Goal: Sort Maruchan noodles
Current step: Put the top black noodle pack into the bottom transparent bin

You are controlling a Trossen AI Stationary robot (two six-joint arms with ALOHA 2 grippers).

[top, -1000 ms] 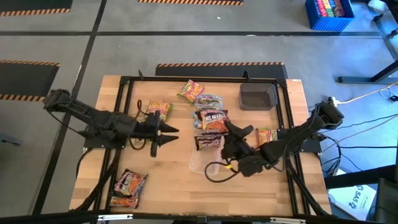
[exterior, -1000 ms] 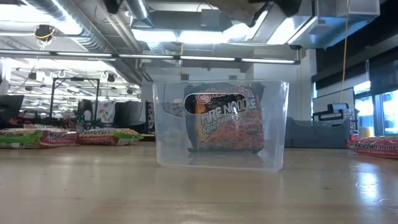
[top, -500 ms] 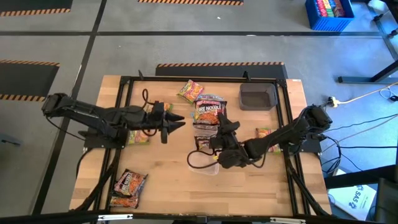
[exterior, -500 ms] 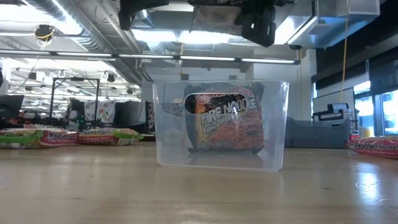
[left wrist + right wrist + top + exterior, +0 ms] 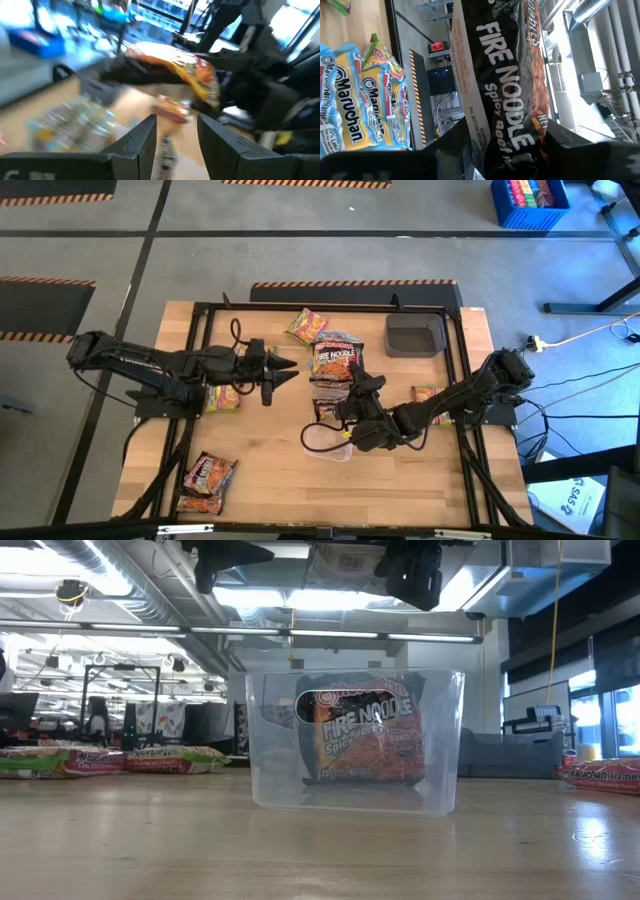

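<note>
Since a second ago both arms shifted: right arm swung inward, turning the dark maroon Fire Noodle packet [image 5: 334,362] it already held; left arm moved toward the back.

Nearest the low camera: clear tub [image 5: 355,740], directly under the right gripper [image 5: 352,388], one maroon packet [image 5: 362,735] standing upright inside. Above the tub, right gripper [image 5: 400,570] is clenched on the maroon Fire Noodle packet [image 5: 507,85]; packet hangs past the fingers, out beyond the gripper on the far side, over the tub edge. Pinch is on one end only, rest of the wrapper free.

Left gripper [image 5: 283,368] hovers just beside the held packet, fingers [image 5: 144,140] apart, nothing between them.

Handling guess: packet looks light, crinkly film, slippery; noodle block inside probably brittle, so hard squeeze risks cracking it. Best hold is the sealed end seam or flat across the block, as the right gripper has it. It will probably swing if moved fast.

Farther out, beyond the right gripper: blue-orange Maruchan packets [image 5: 355,100] lie flat on the table, yellow-green packet [image 5: 306,326] past them, grey tray [image 5: 414,335] at the back. Behind the left gripper, one packet [image 5: 225,398] under the arm. Two more packets [image 5: 204,480] sit together at the near corner.
</note>
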